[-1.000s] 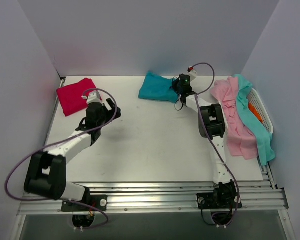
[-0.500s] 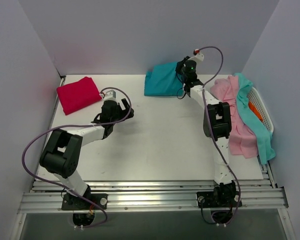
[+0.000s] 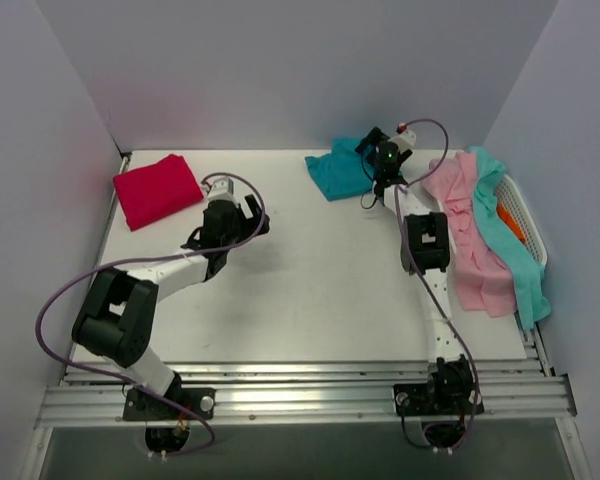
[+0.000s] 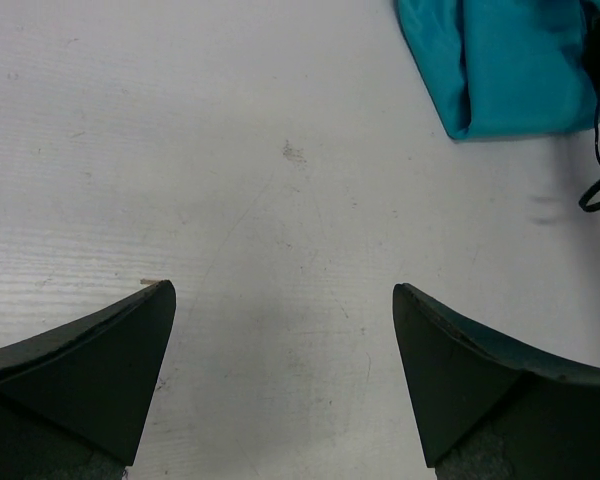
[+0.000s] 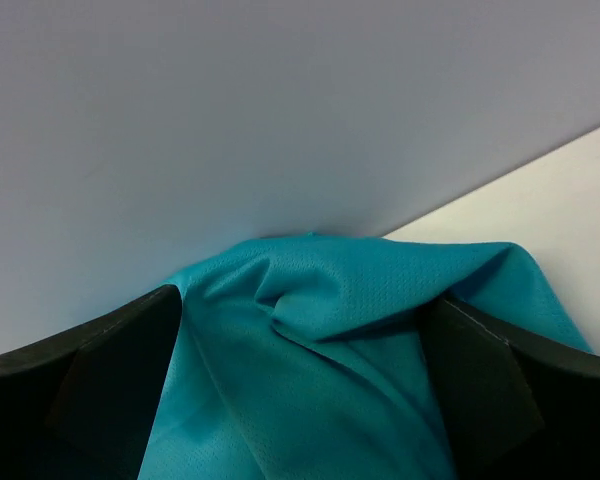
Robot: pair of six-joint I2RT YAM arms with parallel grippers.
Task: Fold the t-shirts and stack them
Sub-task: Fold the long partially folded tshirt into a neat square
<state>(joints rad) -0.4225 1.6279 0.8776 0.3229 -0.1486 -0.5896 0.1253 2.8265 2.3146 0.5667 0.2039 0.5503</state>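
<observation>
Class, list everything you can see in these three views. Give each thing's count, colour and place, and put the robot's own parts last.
teal t-shirt: 1, deep teal, crumpled at the middle of the table's far edge
red t-shirt: 1, crimson, folded, far left corner
pink t-shirt: 1, pale pink, spread along the right edge
aqua t-shirt: 1, light aqua, draped over the basket
orange cloth: 1, orange, inside the basket
basket: 1, white, right edge
table: 1, white
left gripper: 1, black, open over bare table
right gripper: 1, black, fingers apart with teal cloth between them
</observation>
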